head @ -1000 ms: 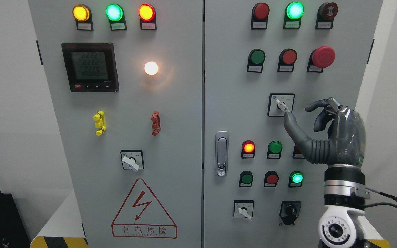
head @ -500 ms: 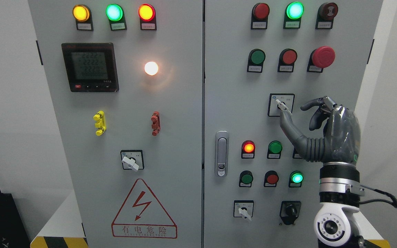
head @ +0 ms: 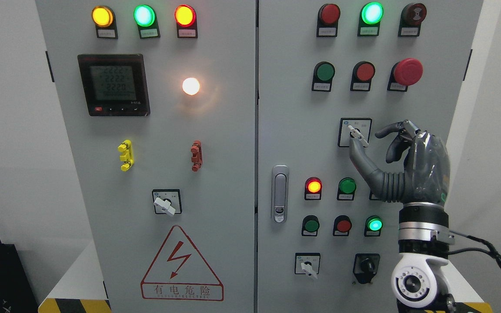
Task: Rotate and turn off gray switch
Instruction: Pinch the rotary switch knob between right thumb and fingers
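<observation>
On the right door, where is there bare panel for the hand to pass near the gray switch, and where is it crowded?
Bare panel lies left of the gray switch, across to the door seam and down to the door handle. A thinner bare band separates it from the button row holding the red mushroom button. Below, the right hand and the indicator lamps crowd the panel.

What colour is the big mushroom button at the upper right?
Red mushroom button, clearest in the head view.

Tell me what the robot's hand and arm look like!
The right hand is dark grey and shiny, with jointed fingers and a ribbed thumb base like an accordion. Below it sits a silver and black wrist ring, then a white rounded joint with a round cap. Black cables loop off its side.
</observation>
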{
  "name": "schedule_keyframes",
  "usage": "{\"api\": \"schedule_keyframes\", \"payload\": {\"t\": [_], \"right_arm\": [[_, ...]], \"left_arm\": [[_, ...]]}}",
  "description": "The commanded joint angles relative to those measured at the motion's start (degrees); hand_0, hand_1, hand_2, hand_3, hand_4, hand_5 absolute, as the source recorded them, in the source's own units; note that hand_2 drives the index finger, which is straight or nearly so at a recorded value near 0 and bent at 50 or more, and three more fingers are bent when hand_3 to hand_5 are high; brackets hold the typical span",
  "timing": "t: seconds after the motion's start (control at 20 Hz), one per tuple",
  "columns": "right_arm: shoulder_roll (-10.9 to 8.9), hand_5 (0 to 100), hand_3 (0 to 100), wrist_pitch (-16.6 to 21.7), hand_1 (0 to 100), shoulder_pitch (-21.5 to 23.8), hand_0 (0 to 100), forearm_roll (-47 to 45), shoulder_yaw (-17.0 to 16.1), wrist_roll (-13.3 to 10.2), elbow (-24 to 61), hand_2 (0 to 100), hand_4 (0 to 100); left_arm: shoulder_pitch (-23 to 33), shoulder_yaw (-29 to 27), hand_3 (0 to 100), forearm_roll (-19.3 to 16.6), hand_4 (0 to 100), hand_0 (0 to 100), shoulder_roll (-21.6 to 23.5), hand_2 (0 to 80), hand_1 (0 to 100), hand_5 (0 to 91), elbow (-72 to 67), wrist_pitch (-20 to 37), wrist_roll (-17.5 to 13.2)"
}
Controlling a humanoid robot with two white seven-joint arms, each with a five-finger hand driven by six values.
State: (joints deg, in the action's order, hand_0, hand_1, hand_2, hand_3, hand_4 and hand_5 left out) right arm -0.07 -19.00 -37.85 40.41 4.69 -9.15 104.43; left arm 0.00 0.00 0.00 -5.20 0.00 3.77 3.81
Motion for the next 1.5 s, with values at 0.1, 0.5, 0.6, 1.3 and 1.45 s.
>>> {"api": "schedule_keyframes", "payload": {"t": [0.1,0.5,0.6,1.3,1.45], "right_arm": [[-0.81,100,95,-0.2,53,-0.4,9,0.0,0.5,-0.1,-1.2,55,94],[-0.9,100,95,-1.0,53,-1.3,10,-0.1,1.3,-0.4,-1.9,55,94],[-0.9,100,95,-1.1,53,-1.3,10,-0.1,1.5,-0.8,-2.0,55,94],[-0.99,100,95,-2.1,51,-1.9,11,0.0,2.1,-0.8,-2.0,58,93],[-0.9,100,95,-2.2,51,-2.0,11,0.0,2.2,-0.8,-2.0,59,93]], "left_arm": [[-0.5,-0.4,0,1.1,0,12,0.0,0.0,39,0.0,1.5,0.0,0.0],[-0.5,-0.4,0,1.1,0,12,0.0,0.0,39,0.0,1.5,0.0,0.0],[-0.5,-0.4,0,1.1,0,12,0.0,0.0,39,0.0,1.5,0.0,0.0],[-0.5,-0.4,0,1.1,0,12,0.0,0.0,39,0.0,1.5,0.0,0.0],[-0.5,-0.4,0,1.1,0,12,0.0,0.0,39,0.0,1.5,0.0,0.0]]}}
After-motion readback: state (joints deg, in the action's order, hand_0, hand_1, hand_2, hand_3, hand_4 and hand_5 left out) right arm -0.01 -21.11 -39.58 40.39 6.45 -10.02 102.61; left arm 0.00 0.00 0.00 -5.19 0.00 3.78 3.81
